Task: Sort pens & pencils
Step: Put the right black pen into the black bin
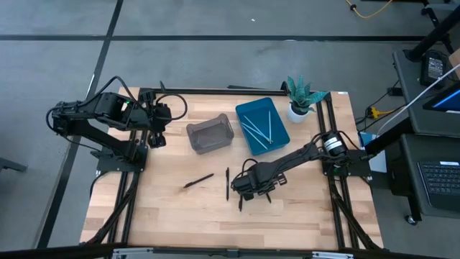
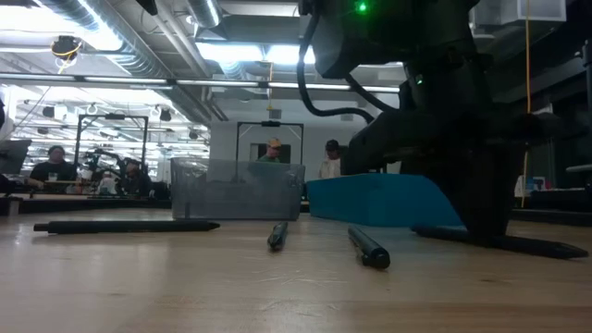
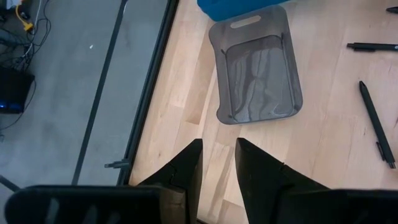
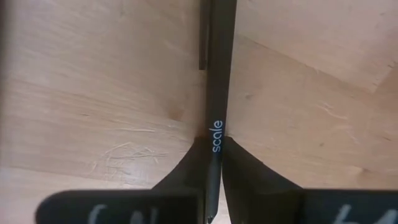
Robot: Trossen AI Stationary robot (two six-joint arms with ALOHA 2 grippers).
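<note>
Several black pens lie flat on the wooden table: one, one and one near my right gripper. That gripper hangs low over the table's middle and is shut on another black pen printed "scale". Light blue sticks lie in the blue tray. The grey tray beside it looks bare inside. My left gripper waits open at the table's left edge, by the grey tray. My right gripper pinches the black pen between its two fingers, near the printed word on the barrel. The fingers come from above, pointing down, across the pen. In the low view the pen looks level and on or just over the tabletop.
A green spiky potted plant stands at the far right corner beside the blue tray. A dark metal frame runs along the table's sides. Bare wood lies toward the near edge. People sit in the room beyond the table.
</note>
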